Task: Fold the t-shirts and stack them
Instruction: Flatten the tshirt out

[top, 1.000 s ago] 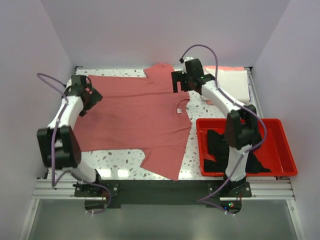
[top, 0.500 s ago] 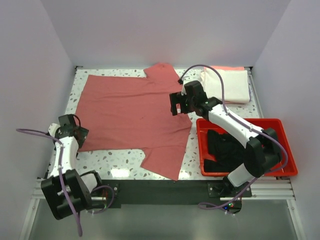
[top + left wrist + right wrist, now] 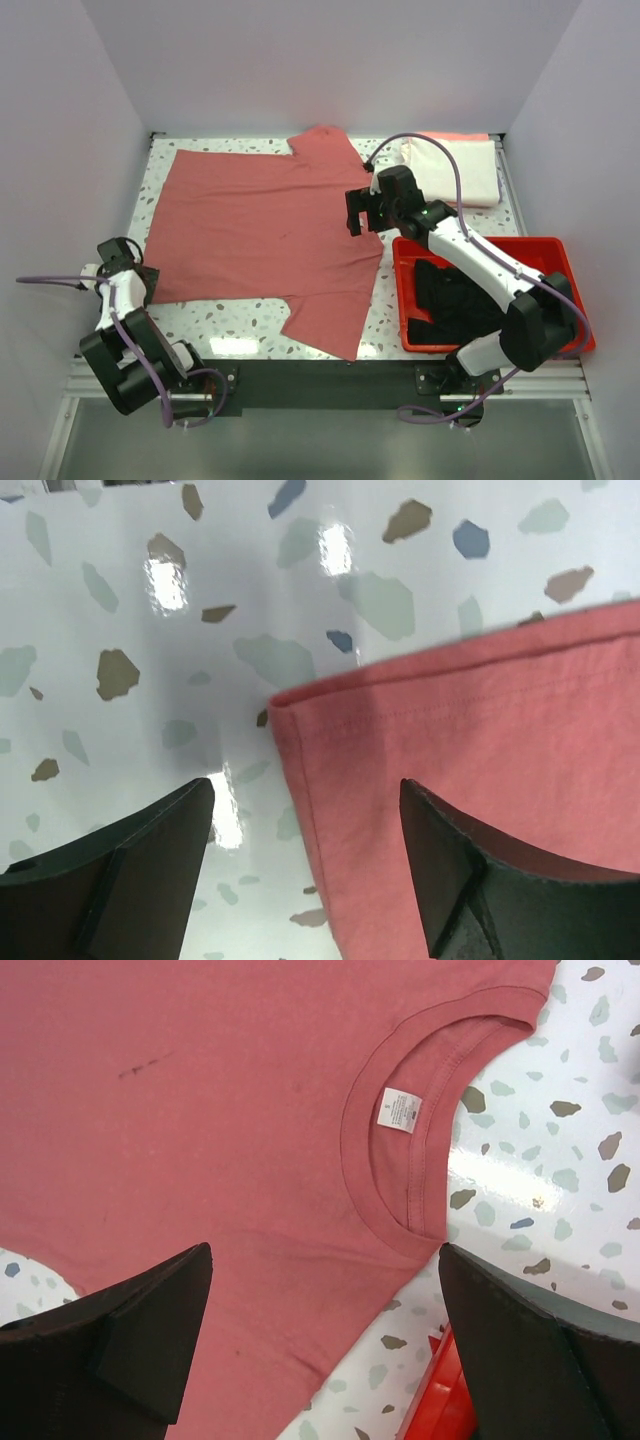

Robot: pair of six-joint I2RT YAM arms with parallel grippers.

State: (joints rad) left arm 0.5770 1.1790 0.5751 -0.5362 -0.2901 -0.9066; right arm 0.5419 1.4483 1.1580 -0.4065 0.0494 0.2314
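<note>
Showing four t-shirts [image 3: 260, 220], one tray [image 3: 404, 290]; left tool [image 3: 305, 792] and right tool [image 3: 325, 1255] both wide, empty.

White terrazzo table [image 3: 235, 320] with grey, brown and blue flecks, glossy, with light glare at near edge. Rigid red plastic tray [image 3: 566, 262] on table at near right; rectangular, raised rim. Pale lilac walls [image 3: 320, 60] close off left, far and right sides. Silver metal rail [image 3: 560, 378] along near edge; black plate [image 3: 320, 372] at its middle.
</note>
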